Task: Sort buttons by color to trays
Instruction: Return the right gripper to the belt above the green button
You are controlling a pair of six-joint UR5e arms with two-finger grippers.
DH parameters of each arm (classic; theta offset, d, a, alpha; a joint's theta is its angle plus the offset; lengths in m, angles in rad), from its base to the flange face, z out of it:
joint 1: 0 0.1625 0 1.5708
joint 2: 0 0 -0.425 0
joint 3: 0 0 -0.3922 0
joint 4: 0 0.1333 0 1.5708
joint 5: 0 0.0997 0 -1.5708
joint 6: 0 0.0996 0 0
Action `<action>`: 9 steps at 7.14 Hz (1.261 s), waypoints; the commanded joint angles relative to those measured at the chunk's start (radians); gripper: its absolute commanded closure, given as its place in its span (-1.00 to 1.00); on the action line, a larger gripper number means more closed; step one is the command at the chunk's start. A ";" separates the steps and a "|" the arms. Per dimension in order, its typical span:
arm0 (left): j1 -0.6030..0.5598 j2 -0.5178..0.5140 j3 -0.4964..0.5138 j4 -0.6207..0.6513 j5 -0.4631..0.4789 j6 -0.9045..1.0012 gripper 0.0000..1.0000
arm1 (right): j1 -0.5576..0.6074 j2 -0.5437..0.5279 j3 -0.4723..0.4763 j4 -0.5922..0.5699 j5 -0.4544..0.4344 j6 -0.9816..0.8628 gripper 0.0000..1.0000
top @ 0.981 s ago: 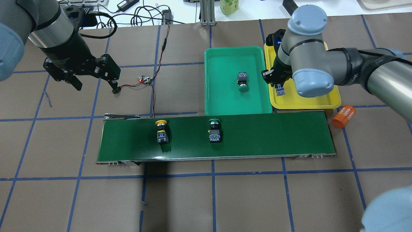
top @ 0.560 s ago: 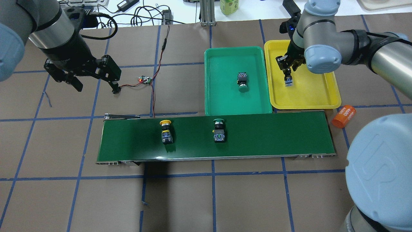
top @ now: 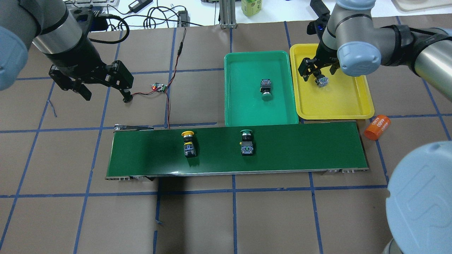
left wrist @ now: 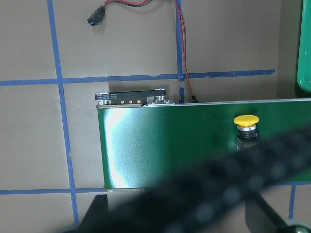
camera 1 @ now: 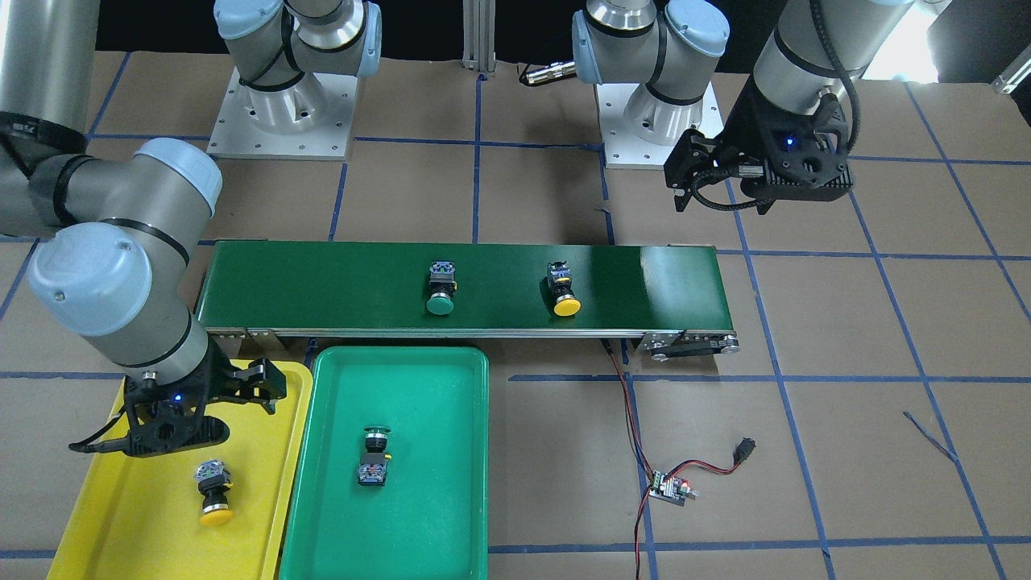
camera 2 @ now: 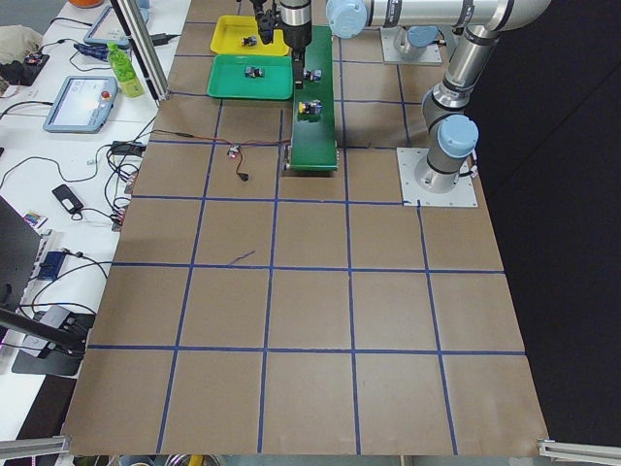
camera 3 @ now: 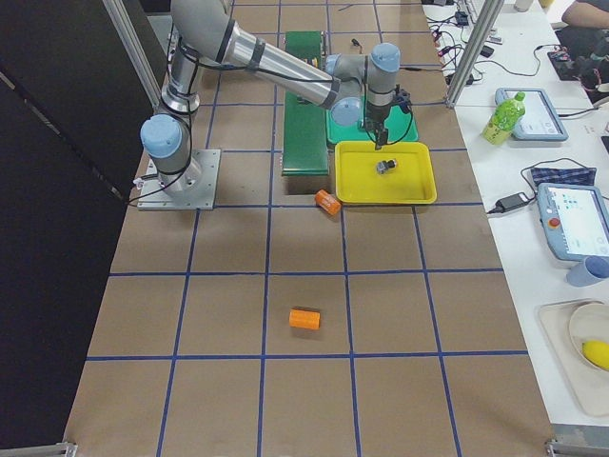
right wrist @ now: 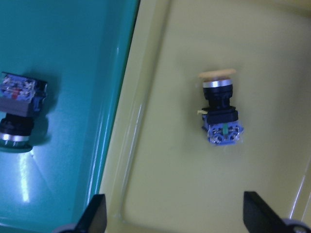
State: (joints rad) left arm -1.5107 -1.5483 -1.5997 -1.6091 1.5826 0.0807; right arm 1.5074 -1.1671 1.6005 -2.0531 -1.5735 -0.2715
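The right pincer [top: 317, 70] hangs over the yellow tray [top: 339, 106], fingers apart and holding nothing. Just beneath it a yellow button [right wrist: 219, 111] lies on its side, clear of both fingers. Beside the pincer, a green button [top: 265, 88] lies in the green tray [top: 247, 113]. A second yellow button [top: 188, 143] and a second green button [top: 246, 143] lie on the conveyor belt [top: 300, 148], between the two pincers. The left pincer [top: 105, 93] is also spread and empty above the counter [top: 212, 218]. The buttons look small, rigid and light. The domed cap seems slick, so the flat-sided switch body is probably the safer hold, though its faces are too small to read clearly.
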 commanded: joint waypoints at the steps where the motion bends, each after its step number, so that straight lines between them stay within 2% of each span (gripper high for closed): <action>1: 0.000 0.001 -0.002 0.003 0.007 -0.001 -1.00 | 0.046 -0.133 0.071 0.088 0.009 0.084 -1.00; 3: 0.000 -0.001 0.004 0.005 0.004 -0.001 -1.00 | 0.089 -0.248 0.233 0.073 0.010 0.140 -0.98; 4: 0.000 -0.001 0.006 0.005 0.002 -0.002 -1.00 | 0.089 -0.296 0.336 0.006 0.010 0.147 -0.93; 5: 0.000 -0.001 -0.002 0.005 0.000 -0.001 -1.00 | 0.088 -0.312 0.417 -0.119 0.010 0.147 -0.97; 6: 0.001 -0.001 0.003 0.005 -0.001 -0.001 -1.00 | 0.088 -0.313 0.470 -0.204 0.009 0.146 -1.00; 9: 0.001 -0.001 0.006 0.005 0.000 -0.002 -1.00 | 0.091 -0.313 0.489 -0.208 0.026 0.155 -1.00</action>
State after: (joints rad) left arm -1.5096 -1.5493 -1.5950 -1.6045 1.5829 0.0791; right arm 1.5963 -1.4796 2.0794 -2.2570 -1.5590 -0.1230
